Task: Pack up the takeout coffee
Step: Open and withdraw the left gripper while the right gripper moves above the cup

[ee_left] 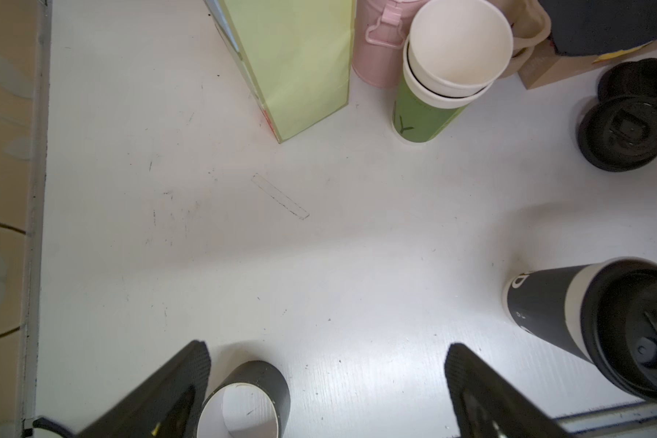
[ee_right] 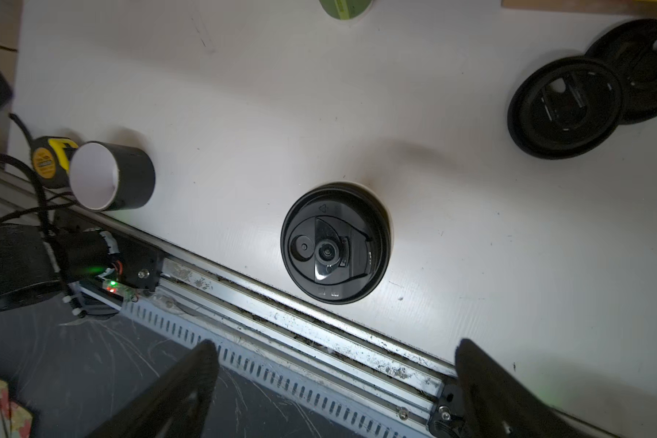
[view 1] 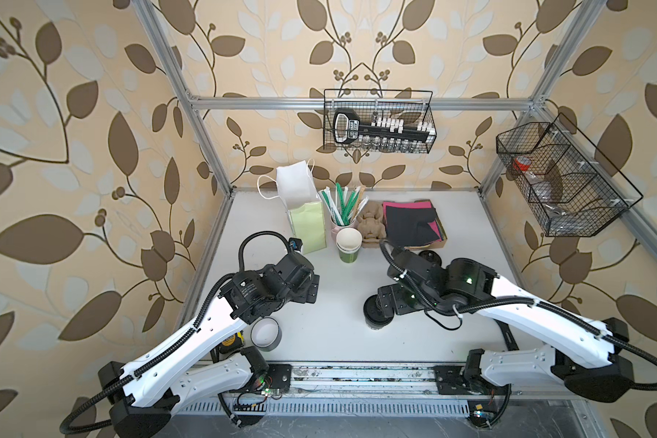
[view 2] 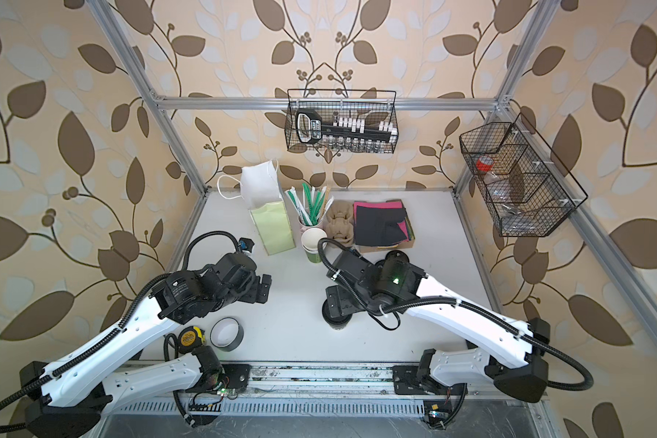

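Note:
The takeout coffee (view 1: 376, 318) (view 2: 336, 320) is a dark paper cup with a black sip lid, upright near the table's front edge. The right wrist view looks straight down on its lid (ee_right: 334, 242), and the left wrist view shows its side (ee_left: 569, 314). My right gripper (view 1: 383, 303) (ee_right: 334, 349) is moving well above the cup, open, its fingers wide apart and off the lid. My left gripper (view 1: 312, 289) (view 2: 264, 290) (ee_left: 327, 349) is open over bare table to the cup's left, holding nothing. A light green paper bag (view 1: 308, 227) (ee_left: 293, 64) stands open at the back.
A stack of lidless green cups (view 1: 349, 246) (ee_left: 444, 76) stands beside the bag. Loose black lids (view 1: 429, 258) (ee_right: 566, 106) lie behind the right arm. A tape roll (view 1: 265, 333) (ee_left: 243, 402) and a tape measure (view 2: 190, 335) sit at the front left. Straws, a cardboard carrier and napkins (view 1: 410, 223) line the back.

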